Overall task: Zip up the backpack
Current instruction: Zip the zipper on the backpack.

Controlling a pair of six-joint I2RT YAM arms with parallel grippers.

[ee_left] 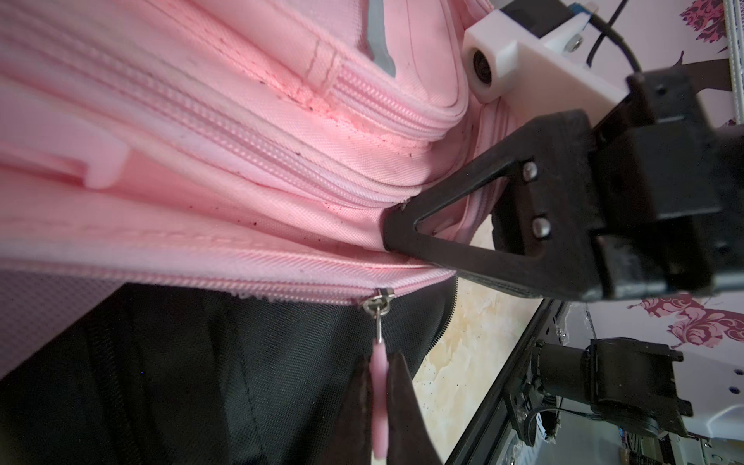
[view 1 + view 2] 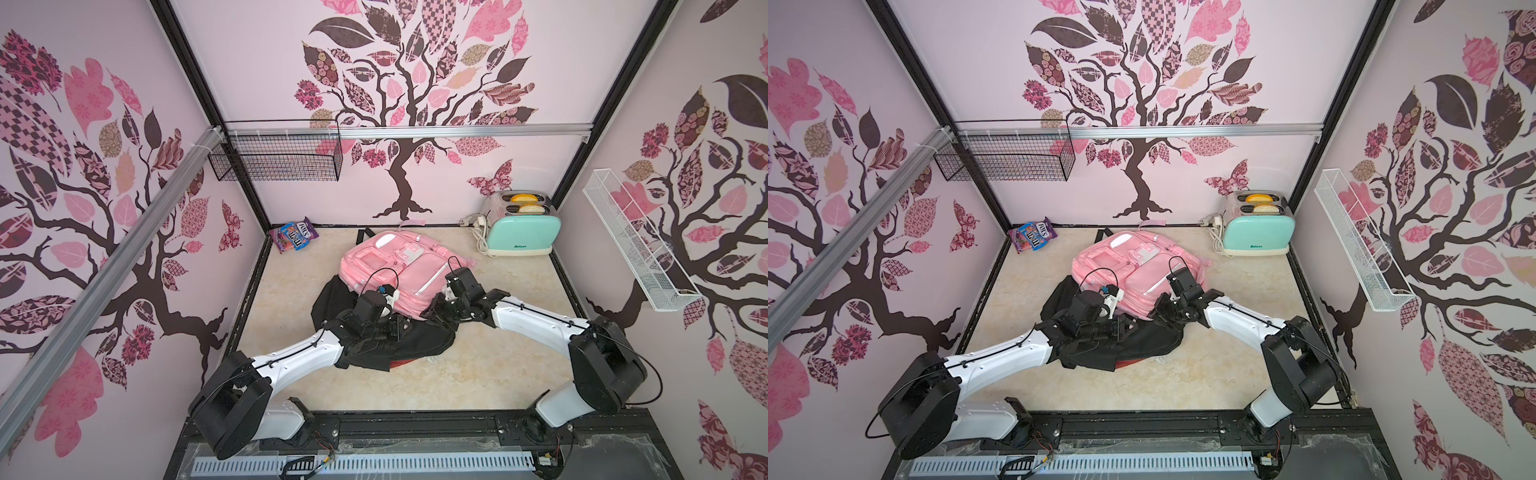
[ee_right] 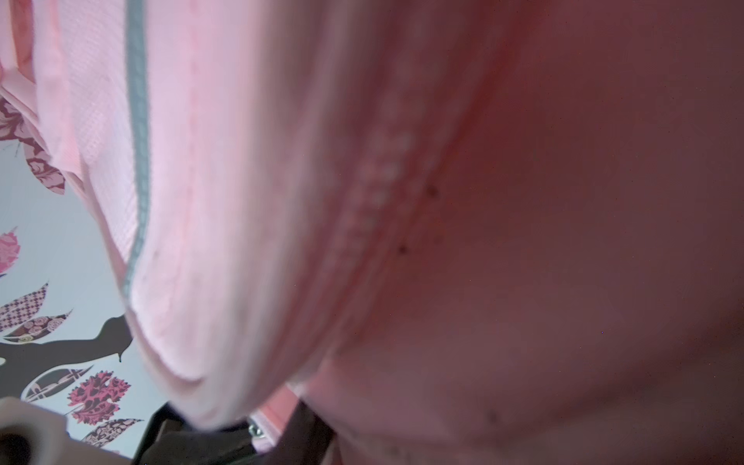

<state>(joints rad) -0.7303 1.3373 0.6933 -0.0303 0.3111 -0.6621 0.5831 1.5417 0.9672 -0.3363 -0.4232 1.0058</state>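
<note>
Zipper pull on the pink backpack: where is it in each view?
Left wrist: zipper pull hangs from the slider, pinched in the left gripper.
Right wrist: not seen; only pink backpack fabric.
Both top views: hidden beneath the left gripper, at the pink backpack's near edge.
Shared landmark: the pink backpack.

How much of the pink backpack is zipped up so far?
Done: the left gripper has a hold. In hand: the left gripper is shut on the pink zipper tab hanging from the slider, and the right gripper is closing on the backpack fabric nearby. Left: pulling the slider along. The teeth beside it look joined, but how much is open cannot be seen.
</note>
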